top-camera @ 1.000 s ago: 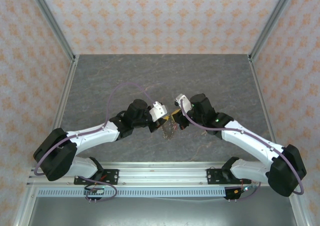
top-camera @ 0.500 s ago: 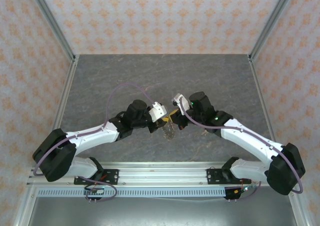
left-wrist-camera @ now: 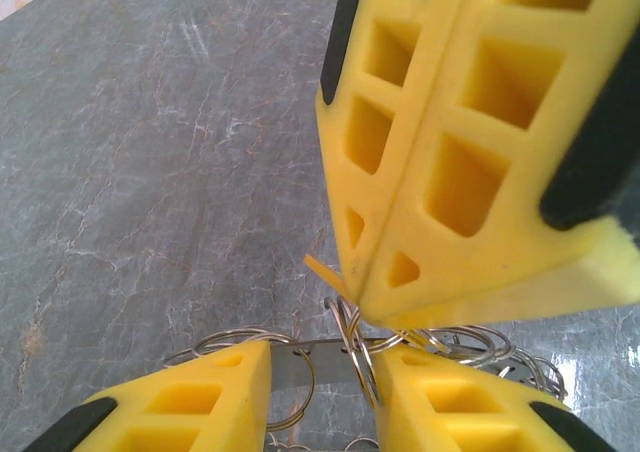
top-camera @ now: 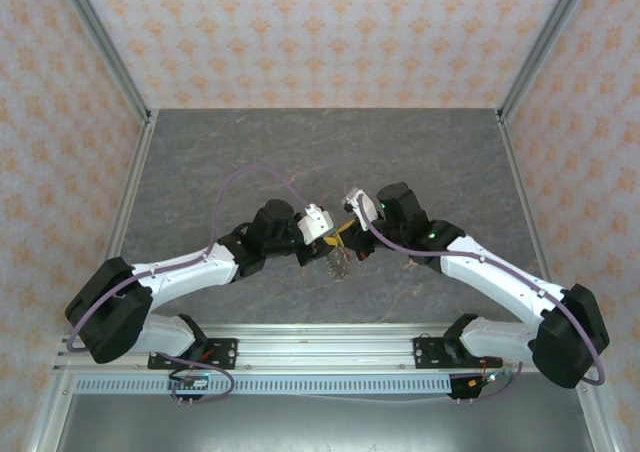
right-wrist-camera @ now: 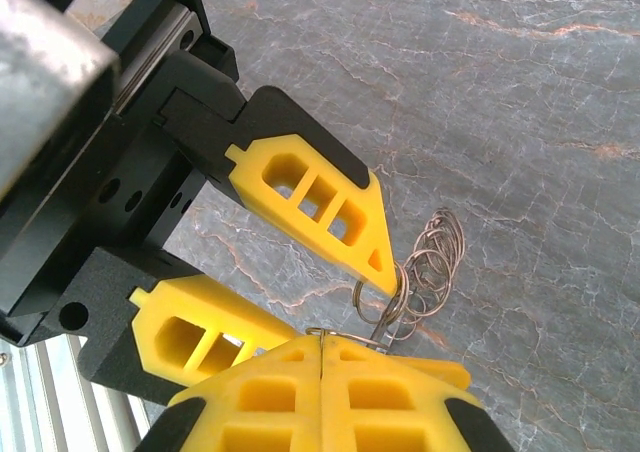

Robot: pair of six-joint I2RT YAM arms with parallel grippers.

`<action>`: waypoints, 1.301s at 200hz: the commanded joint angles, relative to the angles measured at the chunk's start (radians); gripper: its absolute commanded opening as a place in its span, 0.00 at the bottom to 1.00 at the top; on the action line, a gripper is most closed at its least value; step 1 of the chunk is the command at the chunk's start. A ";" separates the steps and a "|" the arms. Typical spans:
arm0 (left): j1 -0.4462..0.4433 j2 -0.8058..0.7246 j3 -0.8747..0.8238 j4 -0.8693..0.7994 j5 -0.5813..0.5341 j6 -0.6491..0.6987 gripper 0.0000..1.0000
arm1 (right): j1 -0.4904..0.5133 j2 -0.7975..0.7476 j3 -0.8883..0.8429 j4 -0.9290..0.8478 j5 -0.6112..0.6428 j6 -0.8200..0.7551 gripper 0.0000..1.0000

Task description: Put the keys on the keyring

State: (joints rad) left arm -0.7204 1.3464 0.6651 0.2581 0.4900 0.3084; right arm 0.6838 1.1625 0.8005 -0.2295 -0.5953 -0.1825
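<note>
**Left pincer lets go, right keeps the keyring**

Near the table's middle, in the top view, the left gripper [top-camera: 330,240] and right gripper [top-camera: 352,234] meet tip to tip. The keyring [top-camera: 341,262] is a small grey tangle just at their six o'clock. Since a second ago the right wrist has edged toward eleven o'clock. The jaws are too small to read here.

In the left wrist view, the left gripper [left-wrist-camera: 320,397] sits at six o'clock, its fingers narrowly apart where they were closed a second ago. The right gripper [left-wrist-camera: 375,307] enters from one o'clock, fingers pressed flat together, its tip on a wire loop of the keyring [left-wrist-camera: 352,347]. A flat metal strip [left-wrist-camera: 315,350] crosses the gap; I cannot tell whether it is a key blade.

In the right wrist view, the right gripper [right-wrist-camera: 322,344] pinches a thin loop at its seam. The rest of the keyring [right-wrist-camera: 425,267] dangles toward two o'clock. The left gripper [right-wrist-camera: 345,307] has its upper finger touching the rings, its lower fingertip hidden.

This looks like a handover, with the right now carrying the ring alone. Whether any keys are threaded on is too small to tell.
</note>
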 commanded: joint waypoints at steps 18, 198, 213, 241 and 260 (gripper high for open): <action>-0.001 -0.021 0.022 0.012 0.014 0.019 0.29 | 0.000 0.003 0.034 -0.004 -0.023 -0.001 0.00; 0.000 -0.007 -0.048 0.113 -0.027 -0.040 0.00 | 0.001 0.016 0.027 -0.024 0.177 0.120 0.00; -0.001 -0.008 -0.056 0.122 -0.027 -0.045 0.00 | 0.001 0.046 0.044 -0.037 0.155 0.119 0.00; 0.000 -0.015 -0.050 0.106 -0.022 -0.046 0.13 | 0.001 0.056 0.056 -0.025 0.081 0.114 0.00; 0.000 -0.026 -0.044 0.092 -0.026 -0.037 0.21 | 0.001 0.051 0.057 -0.014 0.060 0.115 0.00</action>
State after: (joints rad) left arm -0.7197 1.3399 0.6235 0.3305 0.4702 0.2703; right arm 0.6865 1.2205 0.8211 -0.2478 -0.4976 -0.0780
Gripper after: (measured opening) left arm 0.177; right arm 0.043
